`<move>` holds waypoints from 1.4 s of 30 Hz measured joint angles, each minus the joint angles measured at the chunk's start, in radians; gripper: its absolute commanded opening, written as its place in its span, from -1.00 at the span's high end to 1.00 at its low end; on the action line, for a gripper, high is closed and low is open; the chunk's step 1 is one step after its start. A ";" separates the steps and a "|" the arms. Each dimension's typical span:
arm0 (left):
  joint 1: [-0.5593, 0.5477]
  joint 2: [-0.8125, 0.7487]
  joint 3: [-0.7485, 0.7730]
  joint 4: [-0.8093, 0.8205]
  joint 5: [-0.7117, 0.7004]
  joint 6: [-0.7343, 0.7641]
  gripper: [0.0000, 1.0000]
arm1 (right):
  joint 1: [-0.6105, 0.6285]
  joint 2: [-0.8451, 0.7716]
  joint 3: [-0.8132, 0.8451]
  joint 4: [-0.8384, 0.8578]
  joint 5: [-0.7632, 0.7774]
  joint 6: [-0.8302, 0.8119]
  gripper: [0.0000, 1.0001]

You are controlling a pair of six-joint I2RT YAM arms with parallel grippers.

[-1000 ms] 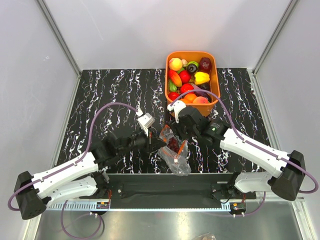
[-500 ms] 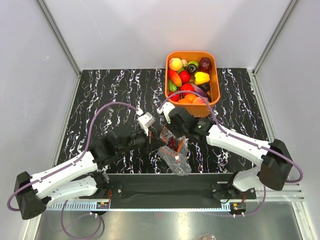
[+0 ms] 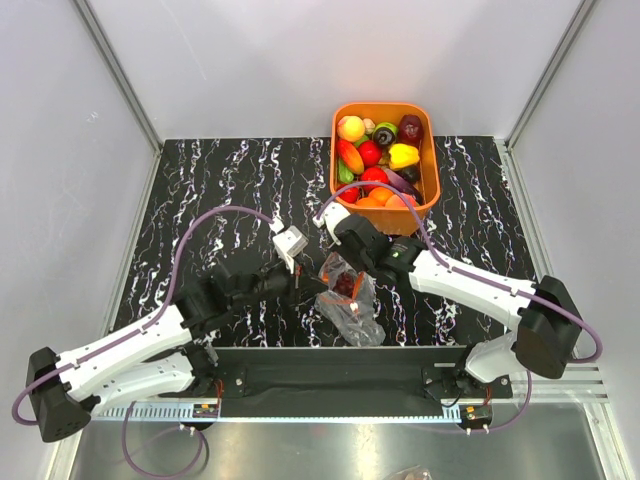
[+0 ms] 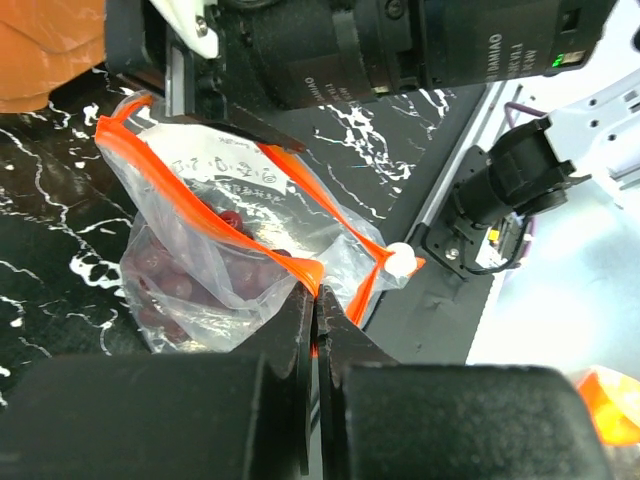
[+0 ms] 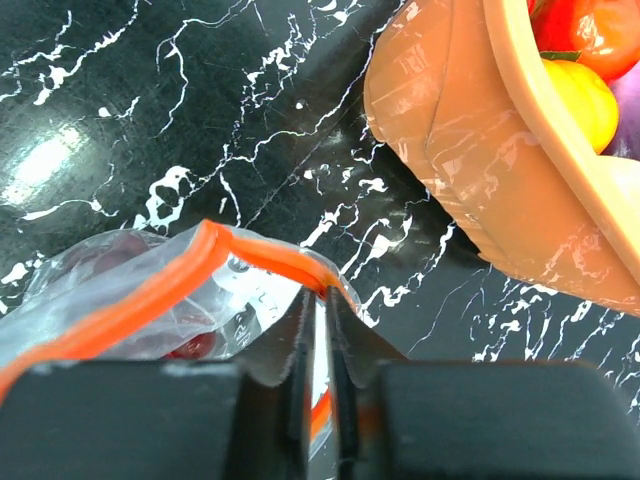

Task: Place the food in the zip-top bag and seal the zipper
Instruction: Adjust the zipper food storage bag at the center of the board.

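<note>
Over the last second the right tool has been shifted slightly and closed at the zip-top bag, beside the orange basket. In its wrist view it is now seen pinched together on the zipper at the strip's folded end. The left tool has stayed clamped on another stretch of the same strip, close to the white slider. With both ends held, the mouth can be judged ready for spreading or sealing.

The bag lies at 6 o'clock on the bench, and the basket at 1 o'clock from it.

One bag, one basket and two tools are counted. One dark red grape bunch is seen inside the bag. About a dozen pieces are left piled in the basket; an exact count cannot be told.
</note>
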 measured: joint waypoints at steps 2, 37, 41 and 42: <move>0.000 0.000 0.000 -0.006 -0.007 0.007 1.00 | 0.000 -0.006 0.000 -0.003 -0.005 0.005 0.92; 0.000 0.021 0.195 -0.260 -0.198 0.172 1.00 | -0.051 -0.119 0.144 -0.172 -0.307 0.201 -0.29; 0.000 0.021 0.195 -0.259 -0.198 0.172 1.00 | -0.049 -0.068 0.124 -0.094 -0.274 0.162 -0.27; 0.000 0.021 0.195 -0.259 -0.198 0.172 1.00 | -0.049 -0.048 0.124 -0.077 -0.266 0.151 -0.26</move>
